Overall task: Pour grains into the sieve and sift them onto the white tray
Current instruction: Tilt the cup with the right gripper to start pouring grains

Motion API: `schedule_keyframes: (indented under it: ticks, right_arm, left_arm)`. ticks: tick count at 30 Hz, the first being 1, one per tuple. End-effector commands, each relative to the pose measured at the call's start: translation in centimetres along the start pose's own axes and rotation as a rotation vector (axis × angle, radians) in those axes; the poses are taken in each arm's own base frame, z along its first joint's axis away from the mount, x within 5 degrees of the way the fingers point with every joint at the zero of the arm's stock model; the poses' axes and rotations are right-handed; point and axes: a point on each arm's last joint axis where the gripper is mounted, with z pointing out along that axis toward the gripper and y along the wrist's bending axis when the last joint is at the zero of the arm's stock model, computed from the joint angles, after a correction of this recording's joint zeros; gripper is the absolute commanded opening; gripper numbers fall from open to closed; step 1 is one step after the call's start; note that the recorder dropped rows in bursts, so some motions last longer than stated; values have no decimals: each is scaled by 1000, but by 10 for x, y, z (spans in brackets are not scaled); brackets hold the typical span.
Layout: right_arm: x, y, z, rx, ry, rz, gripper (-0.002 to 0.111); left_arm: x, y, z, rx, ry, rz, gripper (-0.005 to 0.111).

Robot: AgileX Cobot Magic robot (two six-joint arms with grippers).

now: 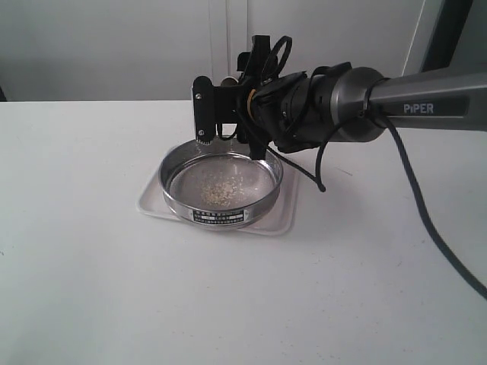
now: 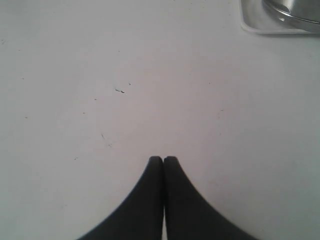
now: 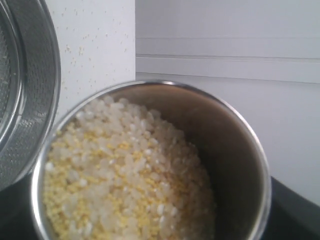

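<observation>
The sieve (image 1: 176, 196), a shallow steel ring with a label on its front, rests on the white tray (image 1: 152, 201). A small patch of grains (image 1: 216, 192) lies on its mesh. My right gripper (image 1: 231, 148) hangs over the sieve's far rim, shut on a small steel cup (image 3: 240, 150) that is tilted and full of yellow and whitish grains (image 3: 125, 175). The sieve's wall (image 3: 35, 100) is close beside the cup. My left gripper (image 2: 163, 159) is shut and empty over bare table, with the tray's corner (image 2: 250, 26) and the sieve's edge (image 2: 295, 12) farther off.
The white table (image 1: 91, 289) spreads wide around the tray, up to a pale wall behind. The right arm (image 1: 426, 99) and its black cable (image 1: 426, 220) cross the right side of the exterior view. The left arm is outside that view.
</observation>
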Motion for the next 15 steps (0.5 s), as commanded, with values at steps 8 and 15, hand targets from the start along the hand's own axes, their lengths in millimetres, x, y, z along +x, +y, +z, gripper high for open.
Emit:
schedule_keyframes:
  ticks: [8, 15]
  right_arm:
    - [0, -9, -3, 32, 13, -78, 0]
    - [0, -9, -3, 33, 15, -80, 0]
  left_arm:
    - [3, -1, 1, 7, 8, -10, 0]
    - [3, -1, 1, 7, 8, -10, 0]
